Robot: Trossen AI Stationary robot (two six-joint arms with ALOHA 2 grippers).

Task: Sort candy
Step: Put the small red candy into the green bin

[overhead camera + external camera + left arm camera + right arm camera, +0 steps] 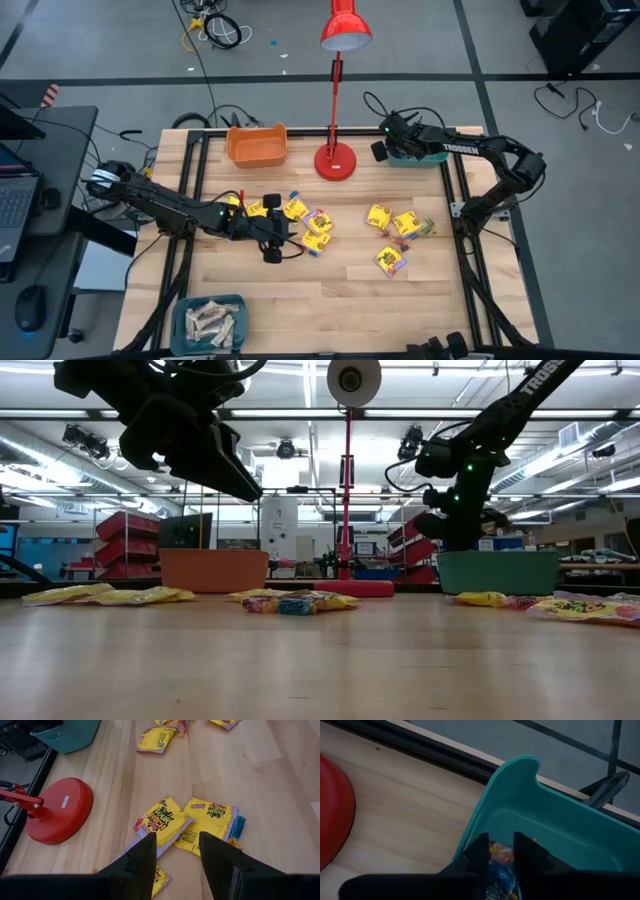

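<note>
From above, my right gripper (386,127) hung over the far teal bin (412,157); my left gripper (272,234) hovered above the yellow Sour Patch packets (318,228) mid-table. The orange bin (256,144) looked empty; the near teal bin (210,322) held beige bars (212,320). At my left wrist, fingers (142,860) stood apart, empty. At my right, jaws slightly parted around a colourful packet (500,857); I judged I should release fully inside the rim.

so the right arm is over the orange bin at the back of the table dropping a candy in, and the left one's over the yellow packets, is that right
Not quite. The right gripper is over the teal bin, not the orange bin, with a candy between its fingers; the right wrist view shows it. The left gripper is indeed over the yellow packets.
</note>
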